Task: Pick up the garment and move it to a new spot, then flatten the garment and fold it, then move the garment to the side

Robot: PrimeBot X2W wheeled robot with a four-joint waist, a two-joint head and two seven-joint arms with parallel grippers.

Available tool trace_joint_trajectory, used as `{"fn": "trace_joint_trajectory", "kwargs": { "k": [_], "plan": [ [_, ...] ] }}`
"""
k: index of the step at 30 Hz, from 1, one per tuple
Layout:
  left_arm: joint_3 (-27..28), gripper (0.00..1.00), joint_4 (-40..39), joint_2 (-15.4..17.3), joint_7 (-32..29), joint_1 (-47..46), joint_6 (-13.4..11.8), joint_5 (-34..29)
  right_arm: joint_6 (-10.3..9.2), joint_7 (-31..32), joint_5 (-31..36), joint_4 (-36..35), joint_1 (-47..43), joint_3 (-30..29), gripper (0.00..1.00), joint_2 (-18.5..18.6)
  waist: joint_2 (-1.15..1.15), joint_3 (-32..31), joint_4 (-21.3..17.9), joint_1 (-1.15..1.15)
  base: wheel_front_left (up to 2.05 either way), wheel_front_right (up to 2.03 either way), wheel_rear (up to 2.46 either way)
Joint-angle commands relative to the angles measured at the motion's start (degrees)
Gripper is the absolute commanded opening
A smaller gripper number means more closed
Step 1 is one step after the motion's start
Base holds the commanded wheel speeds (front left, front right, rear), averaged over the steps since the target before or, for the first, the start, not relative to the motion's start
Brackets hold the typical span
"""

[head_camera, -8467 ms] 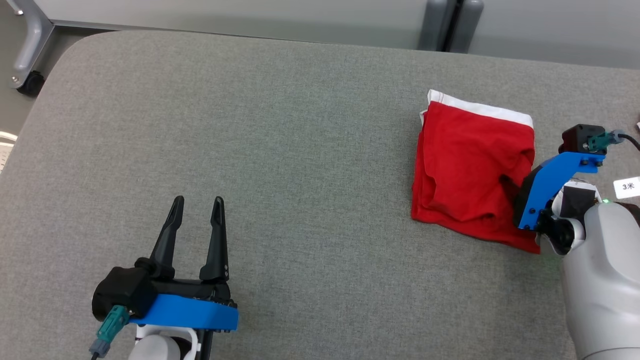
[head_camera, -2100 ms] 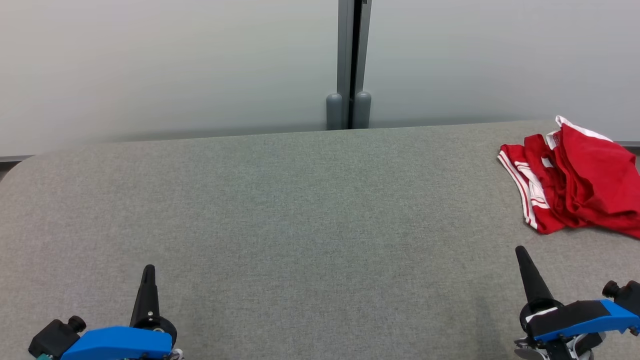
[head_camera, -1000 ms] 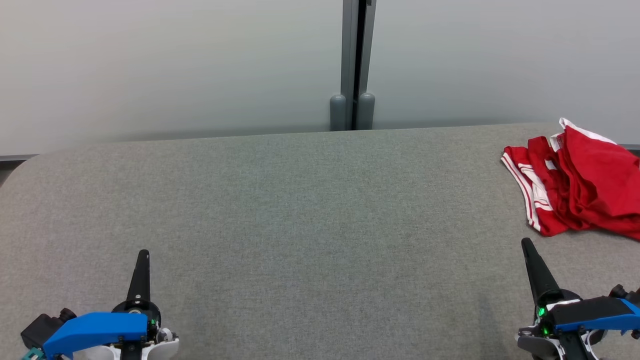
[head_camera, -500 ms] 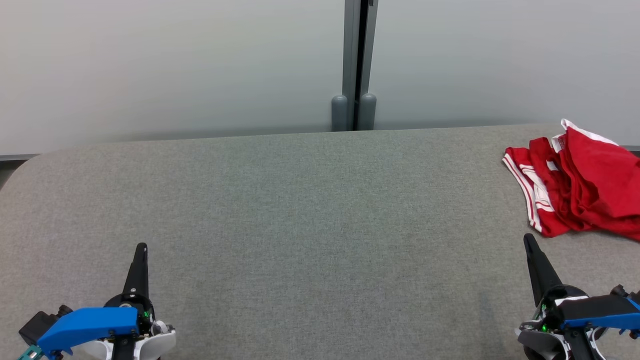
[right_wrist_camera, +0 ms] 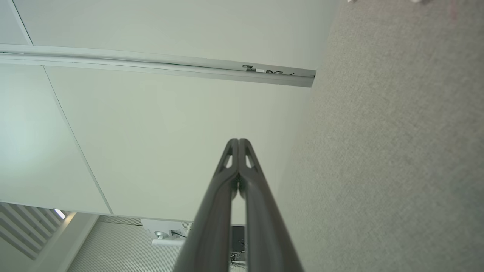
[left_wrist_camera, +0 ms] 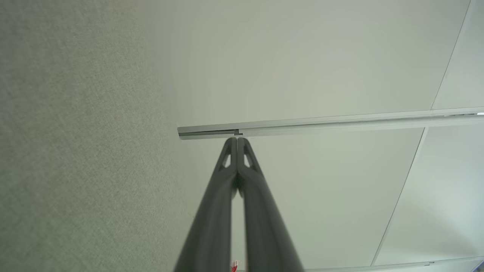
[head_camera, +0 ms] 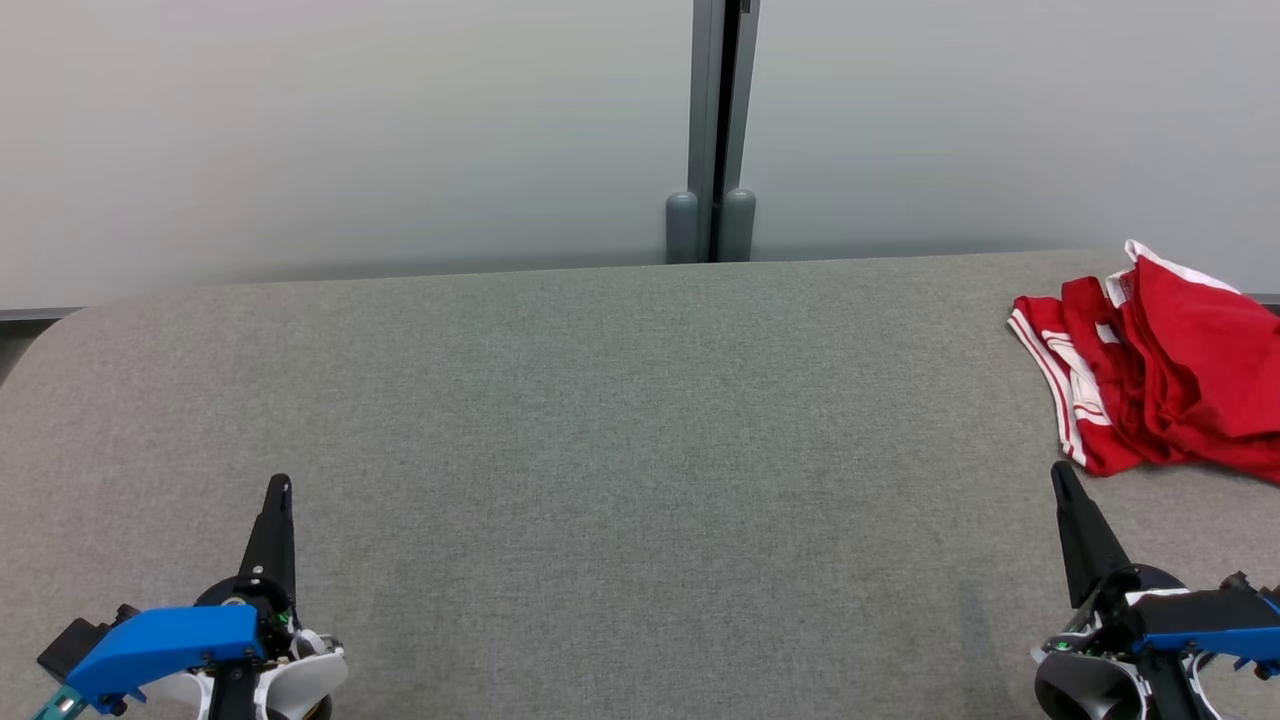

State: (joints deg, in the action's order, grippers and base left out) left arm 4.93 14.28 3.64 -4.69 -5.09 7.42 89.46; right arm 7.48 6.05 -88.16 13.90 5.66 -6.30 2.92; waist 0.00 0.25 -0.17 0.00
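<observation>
Garment crumpled at table far right; left fingers, right fingers clenched, empty, apart from it.

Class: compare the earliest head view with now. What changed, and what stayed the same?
The right gripper, earlier at the edge of the red garment, has drawn back from it, shut. The left gripper, open before, is shut. The camera has tilted up. The red garment still lies on the table, rumpled.
</observation>
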Motion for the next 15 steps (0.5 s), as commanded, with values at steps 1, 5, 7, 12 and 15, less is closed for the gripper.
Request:
{"fn": "trace_joint_trajectory", "kwargs": {
  "k": [1, 5, 7, 12, 15],
  "plan": [
    [0.4, 0.00, -0.4, 0.0, -0.4, -1.1, 0.1, 0.9, 0.02, 0.4, -1.1, 0.1, 0.7, -0.2, 0.00, 0.0, 0.00, 0.0, 0.0, 0.00, 0.00, 0.00, 0.00],
    [0.7, 0.00, -0.4, 0.0, -0.8, -1.3, 0.1, 2.2, 0.02, 0.4, -2.6, 0.1, 0.8, -0.3, 0.00, -0.1, 0.00, 0.0, 0.1, 0.00, 0.00, 0.00, 0.00],
    [0.8, 0.00, -0.4, -0.1, -1.0, -1.3, 0.1, 2.9, 0.02, 0.4, -3.4, 0.2, 0.9, -0.3, 0.00, -0.1, 0.00, 0.0, 0.1, 0.00, 0.00, 0.00, 0.00],
    [1.0, 0.00, -0.4, -0.1, -1.4, -1.3, 0.1, 3.7, 0.02, 0.6, -4.3, 0.2, 0.9, -0.4, 0.00, -0.1, 0.00, -0.1, 0.2, 0.00, 0.00, 0.00, 0.00],
    [1.0, 0.00, -0.4, -0.2, -1.3, -1.3, 0.1, 3.6, 0.02, 0.6, -4.3, 0.2, 0.9, -0.3, 0.00, -0.1, 0.00, -0.1, 0.2, 0.00, 0.00, 0.00, 0.00]
  ]
}}
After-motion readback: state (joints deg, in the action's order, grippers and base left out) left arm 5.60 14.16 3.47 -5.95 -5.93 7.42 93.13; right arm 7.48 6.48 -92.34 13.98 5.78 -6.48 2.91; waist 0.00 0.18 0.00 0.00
